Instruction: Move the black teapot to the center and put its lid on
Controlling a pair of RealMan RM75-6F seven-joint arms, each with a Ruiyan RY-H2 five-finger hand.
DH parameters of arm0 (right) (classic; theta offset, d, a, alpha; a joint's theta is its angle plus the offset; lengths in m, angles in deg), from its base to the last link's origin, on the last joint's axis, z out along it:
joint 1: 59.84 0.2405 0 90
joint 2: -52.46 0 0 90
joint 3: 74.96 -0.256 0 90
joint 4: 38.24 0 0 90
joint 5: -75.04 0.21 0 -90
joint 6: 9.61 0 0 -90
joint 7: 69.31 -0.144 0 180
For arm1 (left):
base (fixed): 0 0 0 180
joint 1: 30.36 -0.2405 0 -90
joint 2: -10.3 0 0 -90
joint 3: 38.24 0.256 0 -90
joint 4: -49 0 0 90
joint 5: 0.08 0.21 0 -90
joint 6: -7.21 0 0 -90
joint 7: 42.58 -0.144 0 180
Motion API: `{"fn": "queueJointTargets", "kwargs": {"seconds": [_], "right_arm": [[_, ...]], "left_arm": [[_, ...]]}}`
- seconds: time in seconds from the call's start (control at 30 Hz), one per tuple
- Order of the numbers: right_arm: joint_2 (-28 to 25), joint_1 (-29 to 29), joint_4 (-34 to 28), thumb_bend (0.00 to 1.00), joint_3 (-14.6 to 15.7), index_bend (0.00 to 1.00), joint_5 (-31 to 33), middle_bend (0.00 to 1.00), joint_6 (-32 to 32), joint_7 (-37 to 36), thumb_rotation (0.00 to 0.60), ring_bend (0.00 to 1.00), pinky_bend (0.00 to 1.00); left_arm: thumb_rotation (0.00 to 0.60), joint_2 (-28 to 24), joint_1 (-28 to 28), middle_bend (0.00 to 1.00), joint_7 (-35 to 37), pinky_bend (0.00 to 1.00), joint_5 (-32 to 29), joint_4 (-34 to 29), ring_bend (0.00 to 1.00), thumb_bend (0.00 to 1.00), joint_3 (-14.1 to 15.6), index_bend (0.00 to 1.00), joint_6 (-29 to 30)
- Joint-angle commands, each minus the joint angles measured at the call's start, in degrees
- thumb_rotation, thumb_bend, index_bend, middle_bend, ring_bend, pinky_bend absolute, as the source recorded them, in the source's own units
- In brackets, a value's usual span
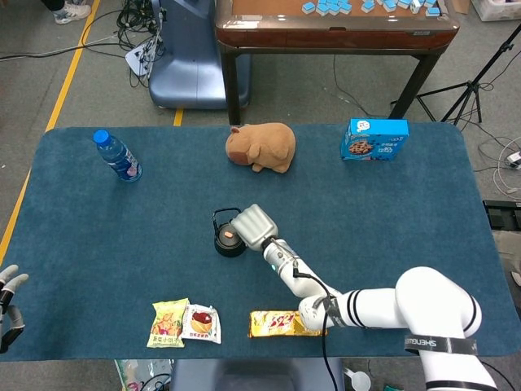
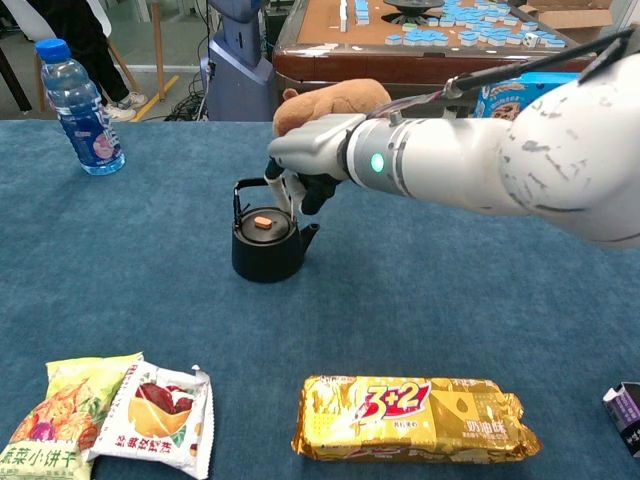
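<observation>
- Black teapot [image 1: 229, 241] near the middle of the blue table [image 1: 98, 236], upright, spout pointing to the right in the chest view.
- Lid [image 2: 262, 223] sitting on top of the teapot, with a small orange knob, plain in the chest view, just a tiny orange dot from the head view.
- Right hand [image 2: 305, 160] just above and behind the teapot, fingers [image 2: 292, 190] curled down beside the thin wire handle.
- Cannot tell from either view if the fingers pinch the handle or only hang close to it.
- Back of the right hand hiding the fingers in the head view; only the chest view showing them from the side.
- Left hand [image 1: 10, 303] far to the left of the teapot, at the table edge, fingers apart, holding nothing; seen only in the head view.
- Brown plush toy [image 1: 261, 147] behind the teapot.
- Water bottle [image 1: 117, 156] behind the teapot and far to its left.
- Blue box [image 1: 374, 138] behind the teapot and to its right, whole only in the head view.
- Gold biscuit pack [image 2: 414, 418] in front of the teapot, a little to the right.
- Two snack bags [image 2: 120, 408] in front of the teapot, to the left.
</observation>
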Motion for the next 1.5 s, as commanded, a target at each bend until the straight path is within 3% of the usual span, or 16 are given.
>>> {"fn": "queueJointTargets", "kwargs": {"seconds": [0.03, 0.17, 0.3, 0.43, 0.53, 0.6, 0.73, 0.83, 1.13, 1.3, 1.5], "right_arm": [[-2.53, -1.3, -3.51, 0.85, 0.28, 0.43, -2.81, 1.0, 2.87, -0.2, 0.6, 0.97, 1.0], [-5.02, -3.67, -6.95, 0.76, 1.15, 0.47, -7.76, 1.0, 7.17, -1.06, 0.6, 0.94, 1.0], [-7.22, -7.34, -9.09, 0.57, 2.92, 0.52, -15.43, 0.96, 13.31, -2.57, 0.6, 0.91, 1.0], [-10.41, -11.11, -12.61, 0.24, 4.98, 0.52, -19.31, 0.85, 17.71, -2.15, 0.6, 0.83, 0.99], [-14.34, -13.51, -17.99, 0.05, 6.35, 0.52, -19.03, 0.7, 19.7, 0.21, 0.6, 0.69, 0.88], [-16.68, -14.75, -21.09, 0.01, 7.21, 0.52, -18.97, 0.6, 20.67, 1.45, 0.6, 0.57, 0.77], [-21.32, -17.47, -26.78, 0.0, 9.36, 0.51, -20.06, 0.5, 23.02, 3.82, 0.6, 0.43, 0.59], [-24.22, -20.76, -29.84, 0.0, 11.39, 0.51, -23.77, 0.46, 26.36, 3.95, 0.6, 0.4, 0.52], [-29.98, -32.07, -33.46, 0.0, 17.97, 0.51, -35.89, 0.46, 33.45, -2.44, 0.6, 0.39, 0.52], [-31.72, -38.97, -32.15, 0.0, 21.13, 0.51, -42.08, 0.46, 37.42, -5.34, 0.6, 0.39, 0.52], [-30.79, -46.21, -27.49, 0.0, 21.78, 0.51, -46.88, 0.46, 41.69, -8.62, 0.6, 0.39, 0.52]], "left_arm": [[0.6, 0.09, 0.08, 0.16, -0.21, 0.27, 0.0, -0.03, 0.11, 0.73, 0.02, 0.24, -0.15], [0.6, 0.32, 0.31, 0.16, -0.81, 0.27, -0.13, -0.12, 0.11, 0.73, 0.04, 0.24, -0.63], [0.6, 0.65, 0.67, 0.16, -1.8, 0.27, -0.56, -0.26, 0.12, 0.7, 0.0, 0.24, -1.43], [0.6, 1.1, 1.18, 0.16, -3.11, 0.27, -0.98, -0.43, 0.12, 0.69, -0.08, 0.24, -2.36], [0.6, 1.55, 1.64, 0.16, -4.16, 0.27, -1.37, -0.46, 0.12, 0.68, -0.13, 0.24, -3.22], [0.6, 1.79, 1.9, 0.16, -4.67, 0.27, -1.54, -0.46, 0.12, 0.68, -0.14, 0.24, -3.67], [0.6, 2.3, 2.63, 0.16, -5.44, 0.27, -1.12, -0.21, 0.12, 0.68, 0.02, 0.24, -4.68], [0.6, 2.65, 3.22, 0.16, -5.53, 0.28, -0.45, 0.3, 0.12, 0.68, 0.27, 0.24, -5.42], [0.6, 3.46, 4.24, 0.16, -6.28, 0.28, -0.33, 1.08, 0.12, 0.68, 0.33, 0.25, -6.64], [0.6, 3.8, 4.63, 0.17, -6.54, 0.28, -0.56, 1.32, 0.12, 0.68, 0.29, 0.25, -7.08], [0.6, 4.17, 5.02, 0.17, -6.78, 0.28, -0.96, 1.57, 0.12, 0.68, 0.17, 0.25, -7.46]]}}
